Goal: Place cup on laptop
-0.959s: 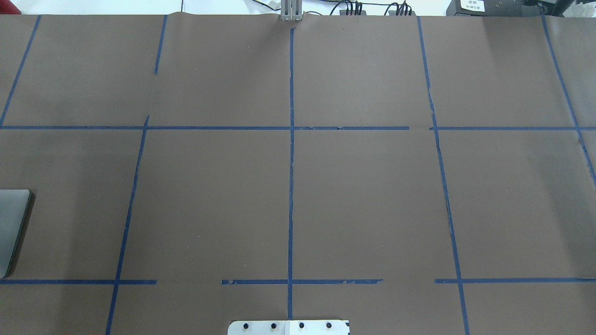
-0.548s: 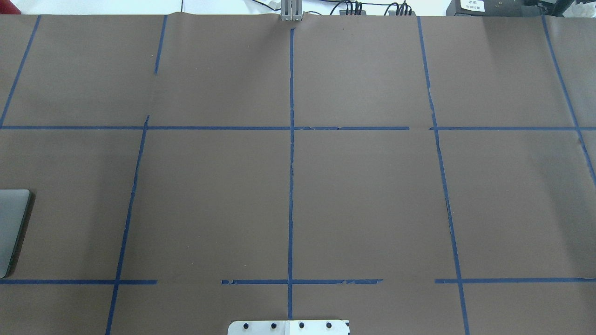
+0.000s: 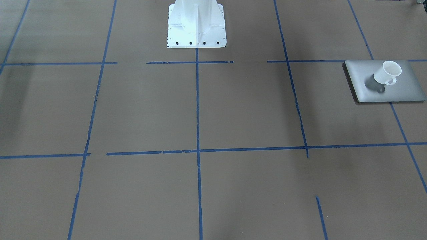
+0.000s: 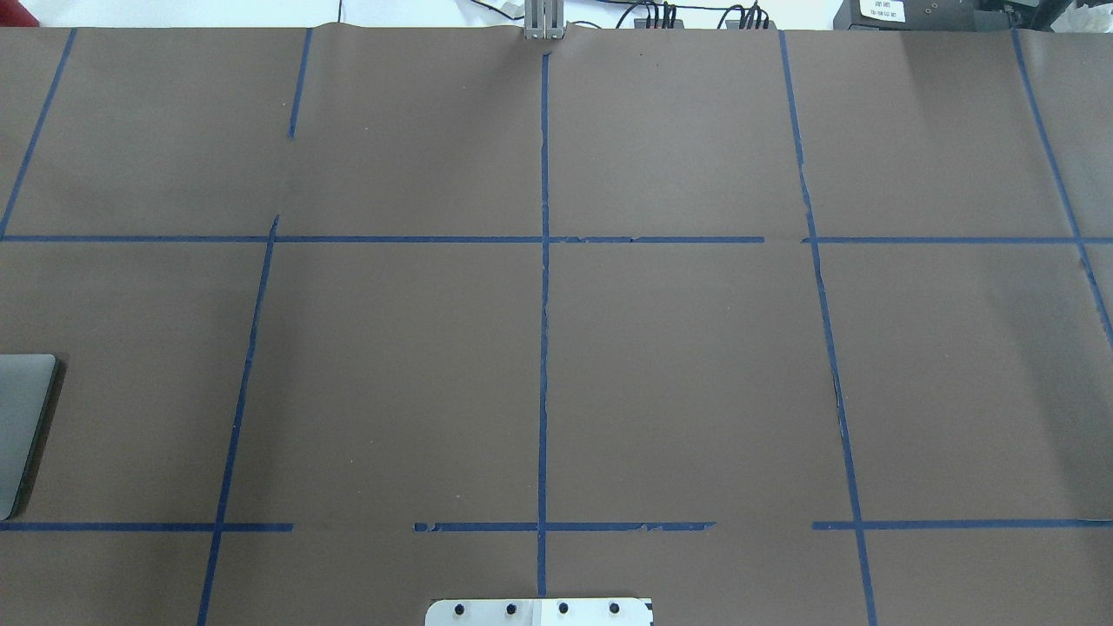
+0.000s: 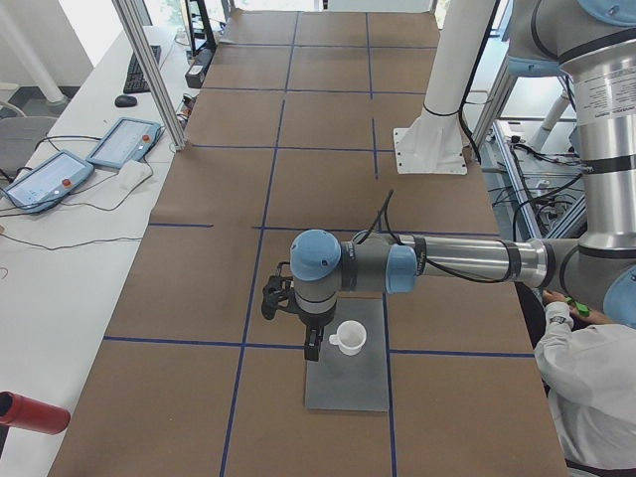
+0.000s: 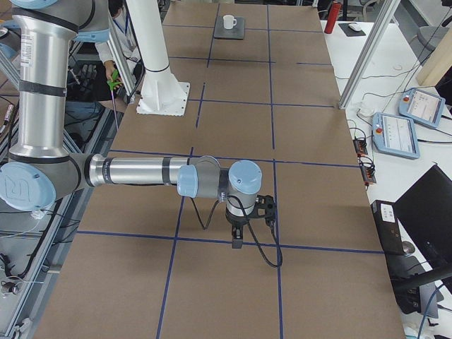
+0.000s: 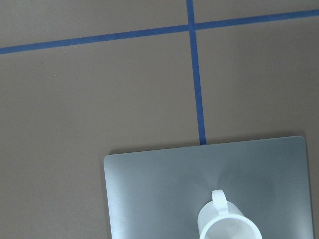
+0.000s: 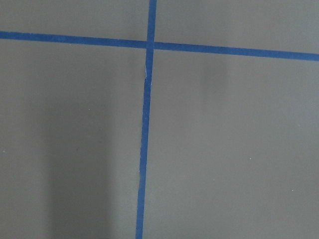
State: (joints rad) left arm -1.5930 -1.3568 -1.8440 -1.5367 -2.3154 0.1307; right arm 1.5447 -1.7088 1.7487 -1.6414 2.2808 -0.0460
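The small white cup [image 3: 387, 73] stands upright on the closed silver-grey laptop [image 3: 363, 90], with its handle toward the camera. The left wrist view shows the cup [image 7: 227, 224] from above on the laptop's lid [image 7: 159, 194]. In the exterior left view my left gripper [image 5: 311, 348] hangs beside the cup [image 5: 348, 338], over the edge of the laptop [image 5: 348, 388], and I cannot tell if it is open. Only a corner of the laptop [image 4: 22, 426] shows in the overhead view. My right gripper [image 6: 238, 240] hangs over bare table far from the cup [image 6: 228, 22], and I cannot tell its state.
The white robot pedestal [image 3: 196, 26] stands at the table's middle edge. Blue tape lines [image 4: 543, 348] divide the brown table cover. Two tablets [image 5: 124, 142] and a red bottle [image 5: 30, 412] lie off the table. A person [image 5: 596, 368] stands near the robot's base.
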